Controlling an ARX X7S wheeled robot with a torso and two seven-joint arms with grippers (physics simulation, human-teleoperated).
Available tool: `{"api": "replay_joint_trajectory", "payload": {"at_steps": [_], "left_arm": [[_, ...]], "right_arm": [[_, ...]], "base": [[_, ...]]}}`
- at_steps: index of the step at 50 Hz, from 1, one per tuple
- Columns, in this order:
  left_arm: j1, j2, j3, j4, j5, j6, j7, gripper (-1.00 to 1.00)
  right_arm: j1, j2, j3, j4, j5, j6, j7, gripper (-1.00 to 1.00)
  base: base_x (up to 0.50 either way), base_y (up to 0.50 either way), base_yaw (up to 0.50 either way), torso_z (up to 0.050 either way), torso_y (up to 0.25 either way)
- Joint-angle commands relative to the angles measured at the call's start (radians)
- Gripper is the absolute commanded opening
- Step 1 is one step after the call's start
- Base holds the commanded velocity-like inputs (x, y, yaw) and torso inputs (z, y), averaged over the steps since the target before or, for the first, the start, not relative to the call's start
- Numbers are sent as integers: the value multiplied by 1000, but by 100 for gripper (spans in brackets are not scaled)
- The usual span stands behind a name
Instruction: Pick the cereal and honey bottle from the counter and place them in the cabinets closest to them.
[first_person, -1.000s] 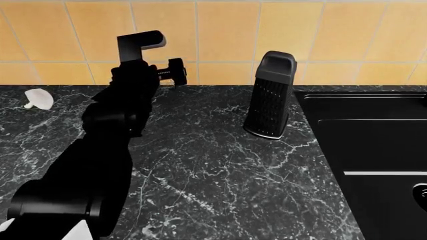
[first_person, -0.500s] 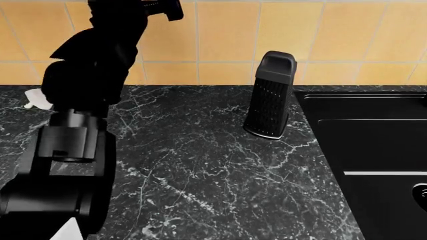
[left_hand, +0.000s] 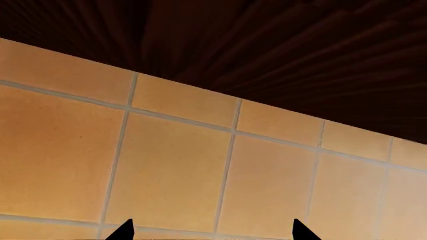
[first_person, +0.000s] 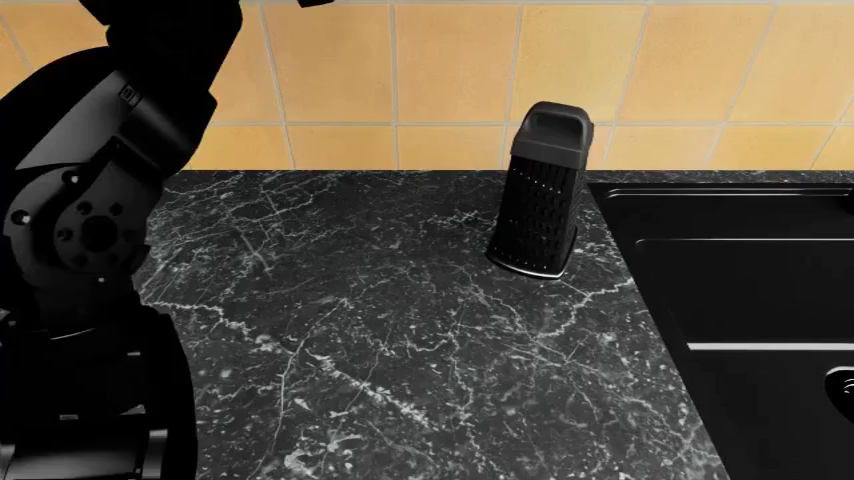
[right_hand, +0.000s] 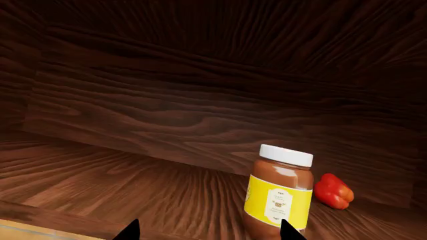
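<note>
Dark wooden cabinet walls (right_hand: 200, 90) are filling the right wrist view, and the honey bottle (right_hand: 279, 197) is standing upright on the shelf, a red pepper (right_hand: 332, 191) just beside it. The right gripper (right_hand: 207, 231) is gaping apart, one tip in front of the bottle's base without visibly clamping it. I judge the bottle light, rigid and slick; its labelled waist offers the surest hold. The left gripper (left_hand: 212, 231) is spread open, facing tiled wall (left_hand: 167, 170). Over the counter (first_person: 400, 330) only a grater (first_person: 539, 190) is standing; the cereal is not showing.

Honey bottle (right_hand: 279, 196) upright on cabinet shelf (right_hand: 133, 185); red pepper (right_hand: 333, 190) beside.
</note>
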Motion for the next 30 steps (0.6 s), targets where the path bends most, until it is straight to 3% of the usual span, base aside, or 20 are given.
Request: {"api": "replay_joint_trajectory", "payload": {"at_steps": [1, 30], "left_arm": [[55, -22, -24, 152, -61, -76, -34, 100], [241, -46, -123, 418, -204, -139, -99, 100]], "right_arm": [[0, 142, -150, -218, 149, -203, 12, 100], [-40, 308, -345, -618, 198, -574, -10, 100]], "base": [[0, 0, 0, 0, 0], [0, 0, 0, 0, 0]]}}
